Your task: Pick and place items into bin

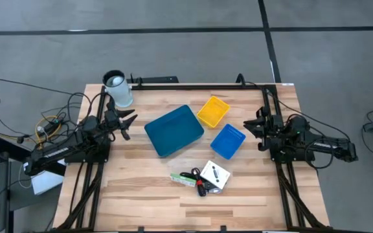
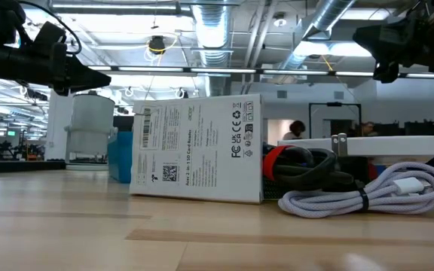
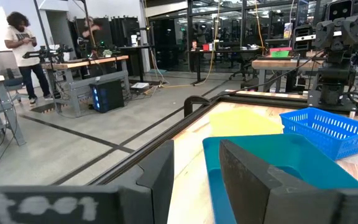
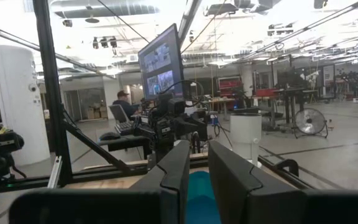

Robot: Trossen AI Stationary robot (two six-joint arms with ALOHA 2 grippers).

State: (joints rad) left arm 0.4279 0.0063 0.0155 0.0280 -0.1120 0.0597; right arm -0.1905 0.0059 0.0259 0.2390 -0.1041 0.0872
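The items lie in a small heap near the table's near edge: a white square packet (image 1: 215,175), a green stick (image 1: 182,178), black pieces (image 1: 195,175) and a pink-red piece (image 1: 201,190). In the low view the printed white packet (image 2: 198,158) stands on its edge, beside a red piece (image 2: 276,158), a black cord and a coiled white cable (image 2: 368,192). My left gripper (image 1: 127,123) hovers open at the table's left side, facing the big teal bin (image 1: 173,130). My right gripper (image 1: 250,124) hovers nearly shut at the right side, beside the small blue bin (image 1: 228,141).
A yellow bin (image 1: 212,111) sits toward the far edge, between the teal bin and the small blue one. A white cylinder (image 1: 118,90) stands at the far left corner, close to my left arm. A black frame rail (image 1: 193,85) runs along the far edge. People show in the room beyond.
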